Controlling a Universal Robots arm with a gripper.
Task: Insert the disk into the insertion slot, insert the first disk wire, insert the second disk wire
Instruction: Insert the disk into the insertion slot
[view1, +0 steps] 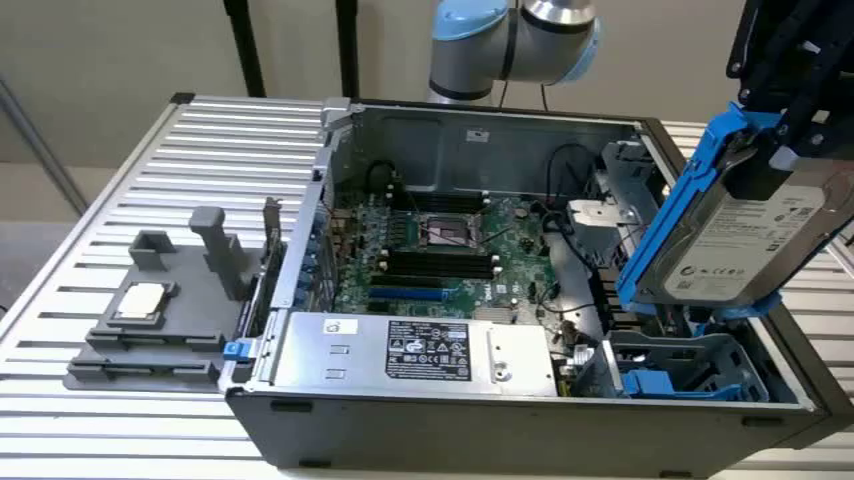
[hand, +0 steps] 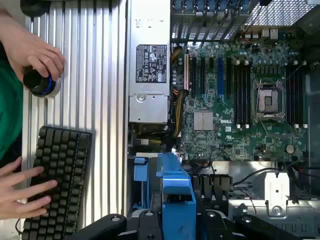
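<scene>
In the exterior view the pincer (view1: 787, 125) is clamped on the upper end of the disk (view1: 747, 235). The disk hangs tilted at the exterior view's right, label outward, with its lower end just over the slot (view1: 681, 365). Whether it touches the cage I cannot tell. The slot sits in the front corner of the case (view1: 534, 410), hemmed by case walls on two sides and by the power supply (view1: 414, 350) beside it. The board (view1: 441, 250) lies well apart. A grey fixture (view1: 160, 320) stands outside the case on the slatted surface (view1: 200, 150).

The wrist view looks down along the disk's blue frame (hand: 175, 190), which is gripped between the pincer's (hand: 177, 222) black fingers (hand: 112, 222), with cables (hand: 245, 176) close beside it. This view adds a person's hand (hand: 35, 50) on a black knob (hand: 37, 82) and another hand (hand: 20, 190) on a keyboard (hand: 57, 180), both beyond the power supply.
</scene>
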